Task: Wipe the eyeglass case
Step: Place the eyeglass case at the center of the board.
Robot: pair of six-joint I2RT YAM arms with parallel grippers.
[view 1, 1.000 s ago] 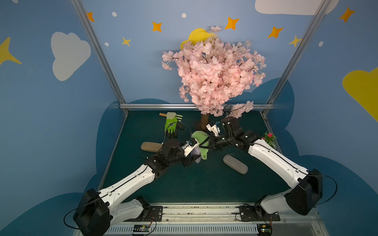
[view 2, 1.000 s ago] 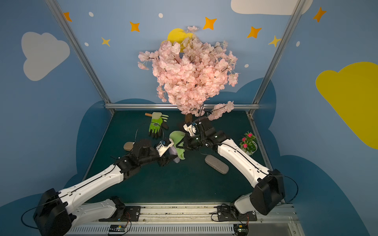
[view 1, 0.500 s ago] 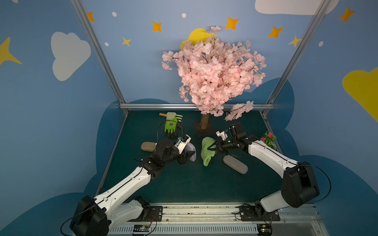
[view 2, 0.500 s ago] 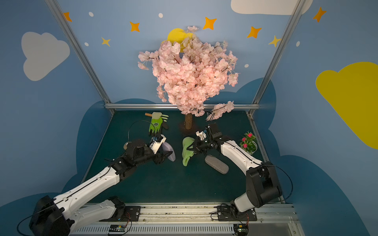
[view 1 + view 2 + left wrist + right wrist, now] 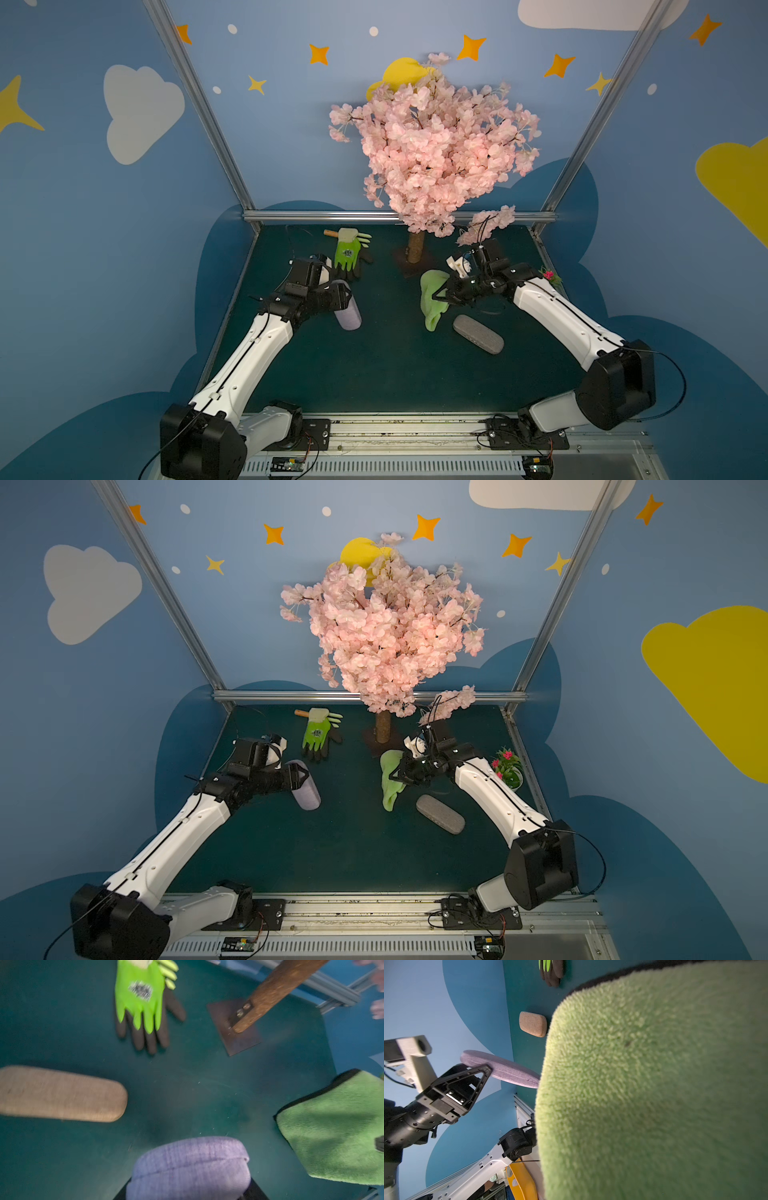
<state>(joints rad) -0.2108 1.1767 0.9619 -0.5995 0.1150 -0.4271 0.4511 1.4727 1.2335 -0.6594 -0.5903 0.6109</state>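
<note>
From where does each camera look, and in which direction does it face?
Top views: high above the arm bases, looking down at the table and the back wall; both whole arms show.
Left wrist: on the left arm, facing down at the table; the left fingers show, gripping the lilac case.
Right wrist: on the right arm, facing sideways; the green cloth fills most of it; the left fingers and arm show.
Shared: both wrist views see the tan case, lilac case and green cloth.

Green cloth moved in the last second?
Yes. The green cloth, held by the right gripper, shifted toward the robot's right: from before the tree trunk to nearer the grey case.
</note>
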